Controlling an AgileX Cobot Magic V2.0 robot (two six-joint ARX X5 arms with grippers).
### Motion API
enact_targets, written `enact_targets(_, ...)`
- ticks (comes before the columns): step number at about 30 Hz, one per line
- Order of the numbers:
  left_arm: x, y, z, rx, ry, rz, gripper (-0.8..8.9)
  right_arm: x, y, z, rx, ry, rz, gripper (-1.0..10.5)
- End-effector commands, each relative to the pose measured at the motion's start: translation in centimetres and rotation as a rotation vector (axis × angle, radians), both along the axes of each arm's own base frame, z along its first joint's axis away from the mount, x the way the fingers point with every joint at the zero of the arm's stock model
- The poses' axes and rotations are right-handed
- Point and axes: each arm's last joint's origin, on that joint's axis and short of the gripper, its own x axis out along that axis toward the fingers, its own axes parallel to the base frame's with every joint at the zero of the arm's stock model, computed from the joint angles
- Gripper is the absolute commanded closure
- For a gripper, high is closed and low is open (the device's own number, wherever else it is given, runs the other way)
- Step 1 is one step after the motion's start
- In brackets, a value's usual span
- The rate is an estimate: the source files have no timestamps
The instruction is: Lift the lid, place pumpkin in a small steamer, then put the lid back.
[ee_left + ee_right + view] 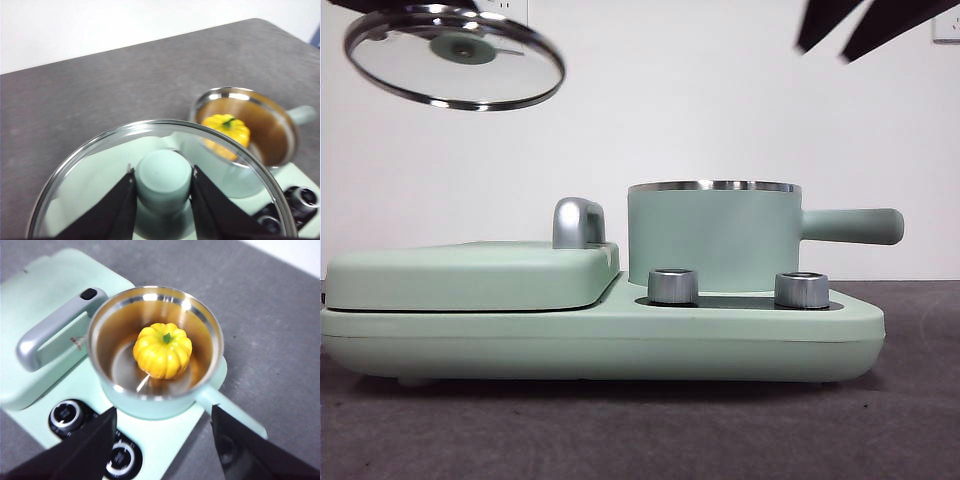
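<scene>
The yellow pumpkin (163, 351) sits inside the small steamer (155, 347), a mint green pot with a side handle; it also shows in the left wrist view (227, 131). In the front view the steamer (715, 235) stands on the appliance base and the pumpkin is hidden. My left gripper (163, 186) is shut on the mint knob of the glass lid (95, 165) and holds it tilted, high at the upper left of the front view (455, 55). My right gripper (165, 427) is open and empty above the steamer, showing as black tips at the top right (850, 25).
The wide mint green appliance base (600, 335) carries a flat griddle cover (470, 275) with a chrome handle (577, 222) and two silver dials (673, 286). Grey table surface (640, 430) lies all around, with a white wall behind.
</scene>
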Motion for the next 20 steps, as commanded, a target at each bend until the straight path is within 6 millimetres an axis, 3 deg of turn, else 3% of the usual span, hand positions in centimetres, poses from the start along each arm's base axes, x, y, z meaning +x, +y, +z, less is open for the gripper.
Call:
enact_targets(1,0.2,-0.9,0.5,-0.011,-0.031,-0.038,8.04,-1.8,-0.9,-0.5,0.044,-0.022,-0.019,6.5)
enact_targets(7,0.5,-2.9,-0.2,-0.009,-0.018,-0.110,8.04,-5.8,-3.1,-2.0,0.102,-0.002,-0.057,6.5)
enact_targets(11,1.0,-4.4,-0.3,-0.033,-0.060,-0.150,8.04,-7.3,-4.0,-2.2,0.080,0.010,-0.082,6.5)
enact_targets(20,3.4,-9.3,-1.9,-0.009,-0.253,-0.247,8.04,-8.3,-4.6,-2.0,0.087,-0.004,-0.082,6.5)
